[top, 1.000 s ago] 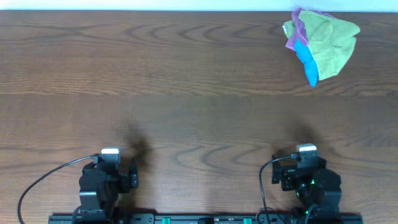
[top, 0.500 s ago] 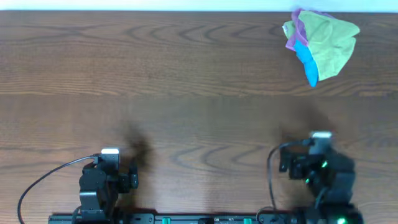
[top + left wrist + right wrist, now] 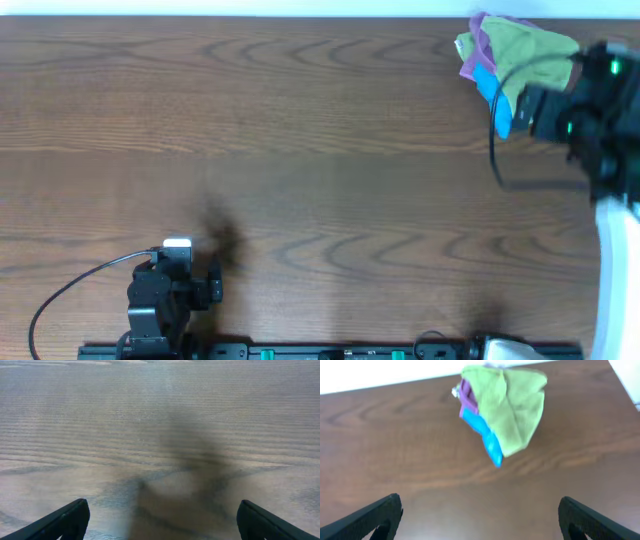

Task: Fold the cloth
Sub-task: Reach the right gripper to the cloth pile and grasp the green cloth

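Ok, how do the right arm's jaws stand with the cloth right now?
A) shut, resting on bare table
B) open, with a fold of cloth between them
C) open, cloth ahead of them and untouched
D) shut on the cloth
C: in the right wrist view the right jaws stand wide apart with only bare table between them, and the crumpled cloth lies ahead of them, untouched.

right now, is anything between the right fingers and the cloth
Nothing: the right wrist view shows only bare wooden table between the open right fingers and the crumpled cloth.
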